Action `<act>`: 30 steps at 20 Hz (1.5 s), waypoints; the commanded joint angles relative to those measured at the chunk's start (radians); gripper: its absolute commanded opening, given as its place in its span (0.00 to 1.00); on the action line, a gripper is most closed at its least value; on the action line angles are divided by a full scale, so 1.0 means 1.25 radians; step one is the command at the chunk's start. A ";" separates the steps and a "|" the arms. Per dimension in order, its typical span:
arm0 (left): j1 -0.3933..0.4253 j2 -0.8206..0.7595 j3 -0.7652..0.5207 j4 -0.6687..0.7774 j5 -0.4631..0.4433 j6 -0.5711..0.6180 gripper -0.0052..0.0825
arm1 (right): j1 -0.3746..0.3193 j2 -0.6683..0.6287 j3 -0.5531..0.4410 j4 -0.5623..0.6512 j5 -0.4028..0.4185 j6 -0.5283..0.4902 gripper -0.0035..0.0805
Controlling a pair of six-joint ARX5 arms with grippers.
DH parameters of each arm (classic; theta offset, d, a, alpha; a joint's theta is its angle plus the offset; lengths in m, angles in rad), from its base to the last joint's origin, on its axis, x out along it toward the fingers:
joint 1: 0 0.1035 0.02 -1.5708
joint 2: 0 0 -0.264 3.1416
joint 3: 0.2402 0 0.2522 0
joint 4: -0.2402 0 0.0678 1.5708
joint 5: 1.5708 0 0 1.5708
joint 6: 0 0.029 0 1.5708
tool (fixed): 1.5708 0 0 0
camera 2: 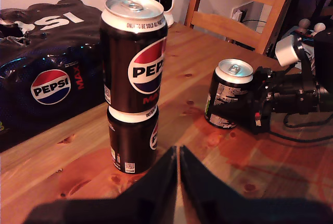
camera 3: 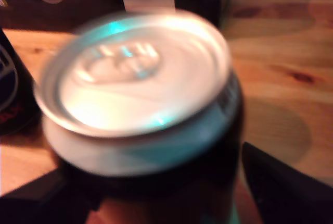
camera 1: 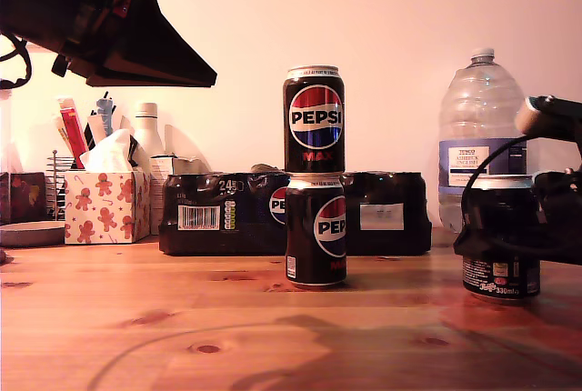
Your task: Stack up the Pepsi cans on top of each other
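Stack: two Pepsi cans stand upright in the middle of the exterior view, the upper can (camera 1: 315, 118) sitting squarely on the lower can (camera 1: 316, 230), rim to base, both logos facing the camera.
Third can: the third can (camera 1: 501, 236) stands on the wooden surface (camera 1: 182, 336) at the exterior view's right, well apart from the stack, its small print turned to the camera.
My second gripper: my second gripper (camera 3: 156, 193) is clamped around the third can's body; the second wrist view looks down on its blurred silver lid with dark fingers (camera 3: 276, 182) on either side. In the first wrist view the can looks slightly tilted; I cannot tell whether its base is fully on the surface.
My first gripper: my first gripper (camera 2: 178, 153) has its two fingers pressed together with nothing between them, pointing toward the stack from just beside the lower can. In the exterior view it hangs high in that view's upper left corner.
Behind the stack: a dark shrink-wrapped pack (camera 1: 209, 214) of cans lies along the back of the surface, with a clear gap between it and the lower can.
Further items: a clear water bottle (camera 1: 476, 127) stands behind the third can, and a tissue box (camera 1: 106, 205) with gingerbread figures sits at the exterior view's left.
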State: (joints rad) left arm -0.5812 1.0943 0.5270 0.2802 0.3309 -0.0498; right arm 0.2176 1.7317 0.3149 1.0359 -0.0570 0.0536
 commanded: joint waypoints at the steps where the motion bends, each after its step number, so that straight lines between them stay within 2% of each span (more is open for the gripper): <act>1: -0.003 -0.006 -0.009 0.003 0.000 -0.002 0.06 | 0.005 0.005 0.002 -0.008 0.000 -0.002 0.73; 4: -0.003 -0.006 -0.009 0.003 0.000 -0.002 0.06 | 0.019 0.005 0.002 -0.022 -0.022 -0.002 0.59; 6: -0.003 -0.006 -0.009 0.003 0.000 -0.002 0.06 | 0.029 0.005 0.003 -0.020 -0.032 -0.001 0.56; 10: -0.003 -0.006 -0.009 0.003 0.000 -0.002 0.06 | 0.035 0.005 0.017 -0.023 -0.040 0.000 0.56; 14: -0.003 -0.006 -0.009 0.002 0.000 -0.002 0.06 | 0.035 0.001 0.022 -0.026 -0.101 0.044 0.56; 19: -0.003 -0.007 -0.009 0.003 0.005 -0.002 0.06 | 0.035 -0.023 0.022 -0.035 -0.159 0.044 0.50; 22: -0.003 -0.008 -0.009 0.003 0.029 -0.002 0.06 | 0.040 -0.068 0.022 -0.065 -0.157 0.043 0.50; 30: -0.003 -0.008 -0.009 -0.003 0.031 -0.002 0.06 | 0.046 -0.233 0.027 -0.190 -0.156 0.041 0.50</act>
State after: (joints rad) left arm -0.5808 1.0943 0.5270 0.2710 0.3660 -0.0498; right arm 0.2657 1.4818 0.3367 0.7822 -0.2516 0.1040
